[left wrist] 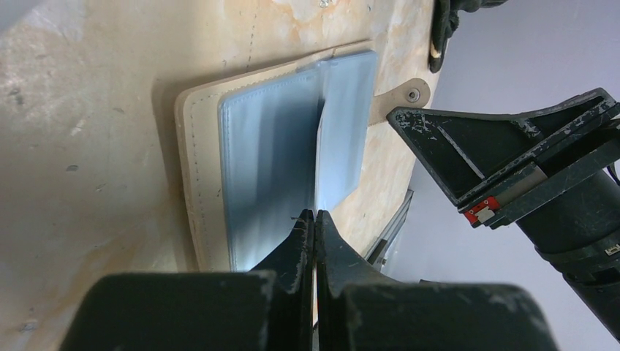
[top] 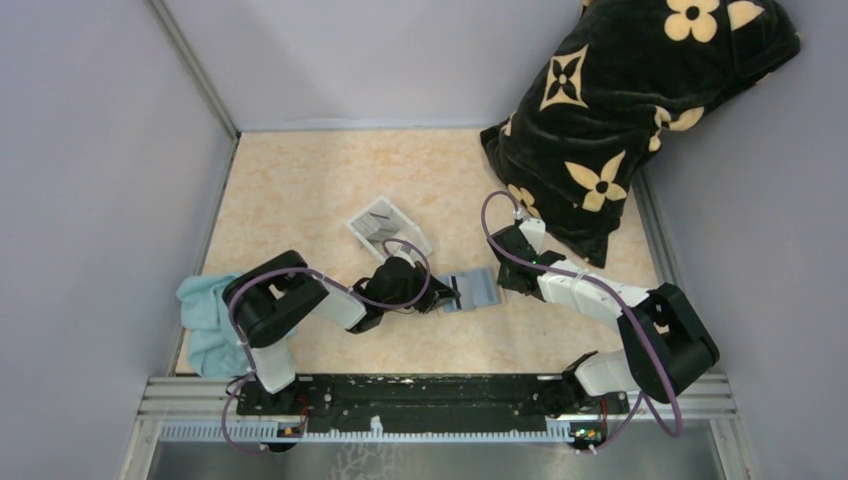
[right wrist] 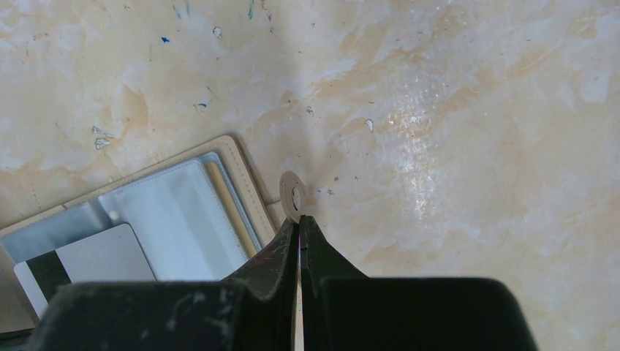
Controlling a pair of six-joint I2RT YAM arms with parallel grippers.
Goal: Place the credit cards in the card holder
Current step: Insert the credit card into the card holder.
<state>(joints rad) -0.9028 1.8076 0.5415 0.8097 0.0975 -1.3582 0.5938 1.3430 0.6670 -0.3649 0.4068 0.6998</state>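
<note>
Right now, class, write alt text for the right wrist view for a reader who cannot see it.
The right gripper, shut, pinches the snap tab of the open card holder on a marbled table. A silvery credit card overlaps its blue-grey lining.

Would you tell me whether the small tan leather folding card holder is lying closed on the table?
No, the card holder lies open, its blue-grey lining facing up.

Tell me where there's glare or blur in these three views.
Top view: even light, though the black pillow loses detail. Left wrist view: the left gripper holding the card is blurred near the lens. Right wrist view: bright sheen on the table beside the wallet's tab; the right gripper is soft.
</note>
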